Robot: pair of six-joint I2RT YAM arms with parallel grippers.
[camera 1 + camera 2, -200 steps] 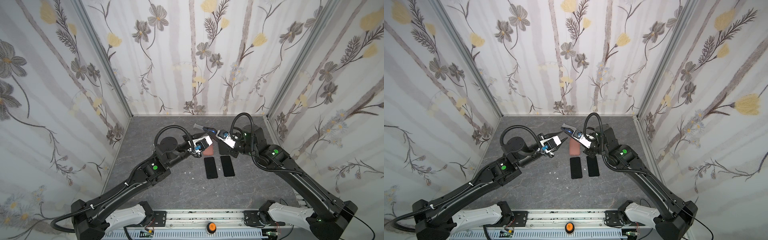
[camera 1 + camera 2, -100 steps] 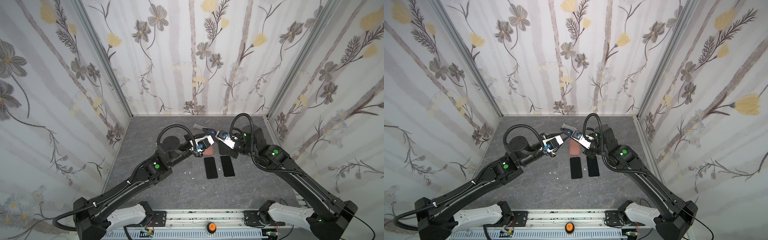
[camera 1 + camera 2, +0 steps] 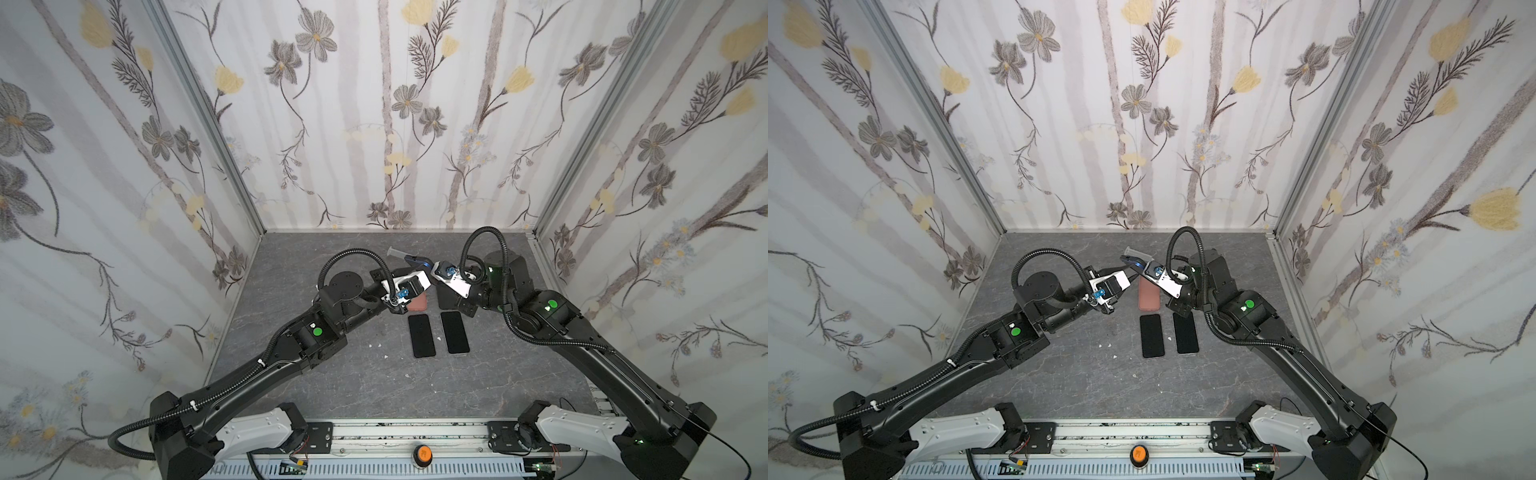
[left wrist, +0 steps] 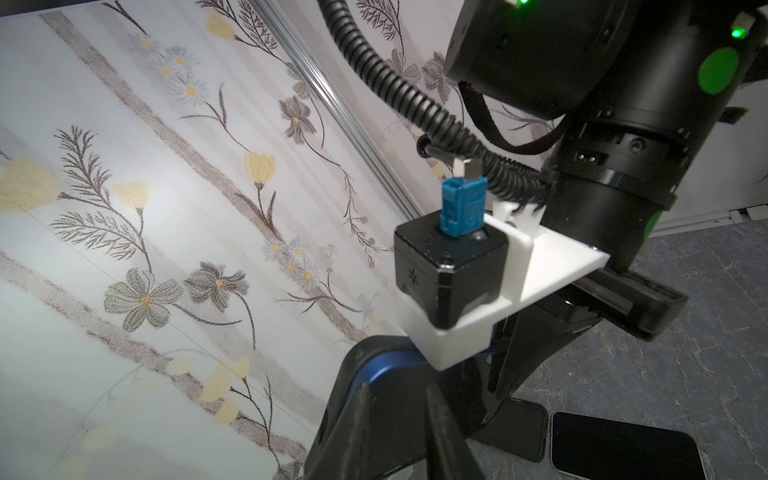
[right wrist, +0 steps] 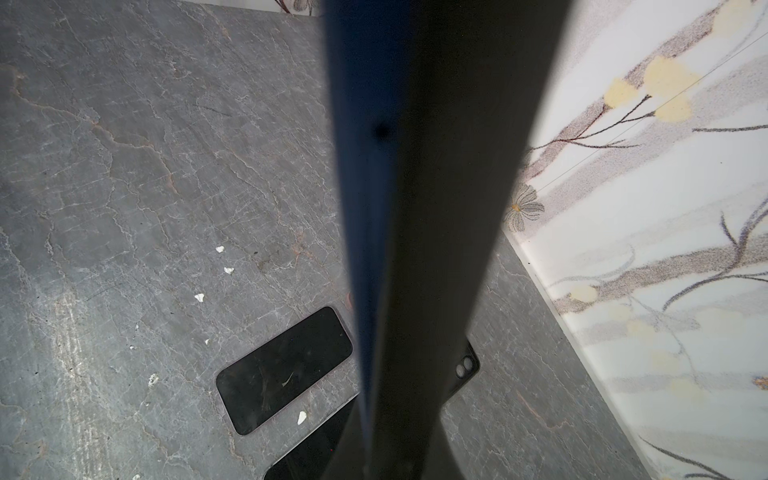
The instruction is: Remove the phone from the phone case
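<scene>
Meeting above the rear of the grey stone-patterned table (image 3: 332, 382), the two arms are both at one object. At left, the left gripper (image 3: 1132, 277) reaches up and rightward. In the left wrist view its fingers (image 4: 360, 419) stand slightly apart, with the dark body of the blue phone case (image 3: 417, 262) beyond them, wider than both: not a grasp. The case hangs clear of the table, tilted, between the right gripper's fingertips. At right, the right gripper (image 3: 430, 266) is clenched on the case from the other side. In the right wrist view the blue-edged slab runs straight out from the camera and the fingers show at the bottom on either side of it. On the table beneath the fingertips lies a reddish-brown case (image 3: 1148, 297), flat. Nearer the arm bases than the fingers, a left-hand black phone (image 3: 1151, 336) and a right-hand black phone (image 3: 1185, 332) lie side by side, apart, screens up. Beyond the fingertips, toward the back wall, rests a clear case (image 3: 395, 251).
</scene>
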